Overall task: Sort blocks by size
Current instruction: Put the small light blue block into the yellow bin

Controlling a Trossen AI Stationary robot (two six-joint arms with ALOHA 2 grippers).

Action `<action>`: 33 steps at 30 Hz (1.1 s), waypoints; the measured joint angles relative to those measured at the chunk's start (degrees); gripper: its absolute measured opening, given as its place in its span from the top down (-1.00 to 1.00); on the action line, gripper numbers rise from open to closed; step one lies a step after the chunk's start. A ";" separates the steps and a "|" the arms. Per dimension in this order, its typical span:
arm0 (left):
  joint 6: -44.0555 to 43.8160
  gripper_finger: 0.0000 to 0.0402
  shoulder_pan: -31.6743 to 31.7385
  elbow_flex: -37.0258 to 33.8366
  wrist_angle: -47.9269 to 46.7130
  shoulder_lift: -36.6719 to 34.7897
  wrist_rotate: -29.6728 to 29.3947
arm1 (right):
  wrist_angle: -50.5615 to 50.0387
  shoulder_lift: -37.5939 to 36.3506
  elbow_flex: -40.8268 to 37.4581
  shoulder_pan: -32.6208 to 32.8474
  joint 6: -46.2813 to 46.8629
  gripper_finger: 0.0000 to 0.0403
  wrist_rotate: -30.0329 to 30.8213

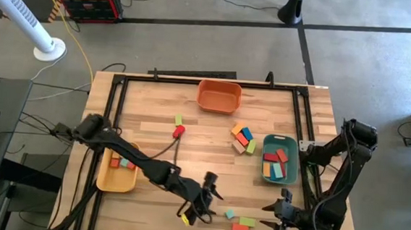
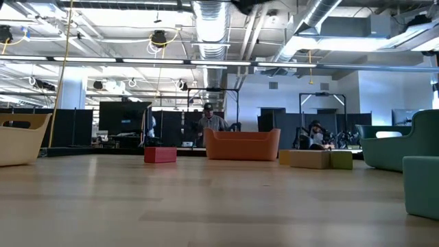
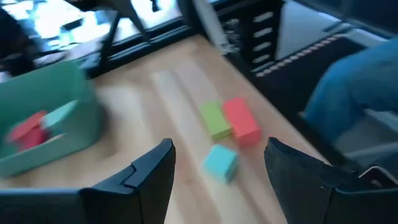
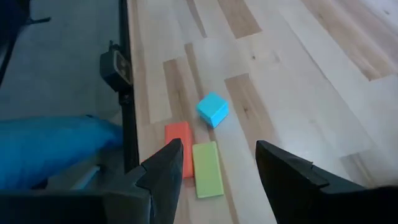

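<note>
My left gripper (image 1: 207, 195) hangs over the near middle of the table (image 1: 155, 111), its 2 fingers (image 3: 152, 171) spread apart with nothing between them. Just beyond its tips lie 3 blocks: a light blue cube (image 3: 221, 163), a green bar (image 3: 214, 119) and a red bar (image 3: 240, 121), the 2 bars lying side by side and touching, the cube just beside them. A small yellow tag is on this gripper. My right gripper (image 1: 277, 214) waits at the near right edge, fingers (image 4: 165, 165) likewise apart and empty, facing the same 3 blocks. The green tray (image 1: 295, 161) on the right holds several red, blue and tan blocks. The yellow tray (image 1: 114, 182) on the left holds a few red and orange blocks. The orange tray (image 1: 218, 95) stands at the far edge. A loose cluster of mixed blocks (image 1: 244, 138) lies just left of the green tray; a red block (image 1: 179, 131) and a green block (image 1: 178, 119) lie near the centre.
</note>
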 joint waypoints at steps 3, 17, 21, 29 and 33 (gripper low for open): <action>0.81 -0.18 0.72 3.01 0.04 3.72 5.40 | 0.34 0.98 0.00 0.54 0.81 -0.14 0.00; 4.17 -0.18 4.08 12.57 -0.03 17.03 15.14 | 4.16 6.87 0.00 0.47 6.53 -0.14 -1.66; 4.06 -0.18 5.29 14.17 0.15 19.79 17.37 | 5.41 7.98 0.00 0.09 6.61 -0.14 -1.74; 4.25 -0.18 6.87 14.23 0.29 20.87 24.35 | 5.80 8.97 0.00 -0.74 6.42 -0.14 -1.86; 6.37 -0.18 6.98 13.69 0.09 20.76 24.38 | 6.17 8.97 0.00 -1.46 5.25 -0.14 -1.88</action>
